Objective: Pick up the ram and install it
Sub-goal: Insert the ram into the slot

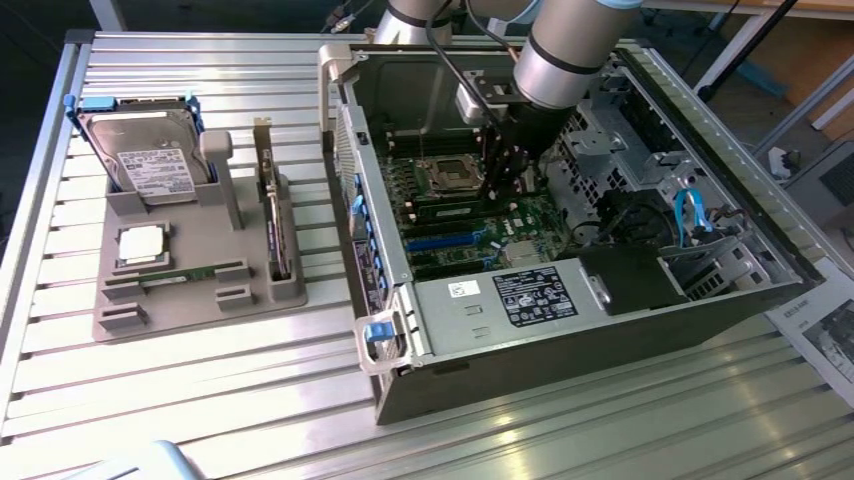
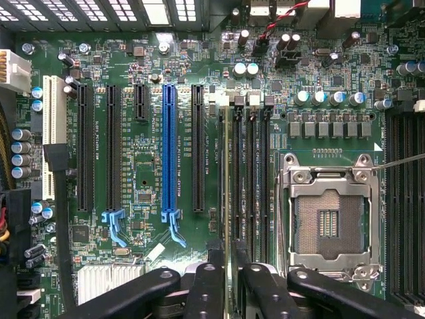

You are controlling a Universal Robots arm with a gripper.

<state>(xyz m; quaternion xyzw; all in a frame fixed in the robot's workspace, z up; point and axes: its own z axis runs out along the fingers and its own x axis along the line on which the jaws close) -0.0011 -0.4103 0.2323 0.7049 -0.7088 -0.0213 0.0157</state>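
My gripper [image 1: 514, 188] reaches down into the open computer case [image 1: 467, 340], over the motherboard's memory slots [image 2: 251, 179]. In the wrist view the ram [image 2: 227, 186] appears edge-on as a thin green strip lying along the slot beside the empty black ones. The two dark fingers [image 2: 209, 286] stand on either side of its near end, but the gripper [image 2: 228, 274] is not shut on it. Whether the stick is fully seated in the slot I cannot tell. A second, matching ram [image 1: 187, 272] lies in the grey holder [image 1: 200, 305] at the exterior view's left.
The holder also carries a hard drive [image 1: 147, 160], an upright expansion card [image 1: 274, 215] and a square silver processor chip [image 1: 140, 245]. Beside the memory slots are the open processor socket [image 2: 330, 226] and a blue expansion slot [image 2: 169, 153]. Case walls and cables surround the arm.
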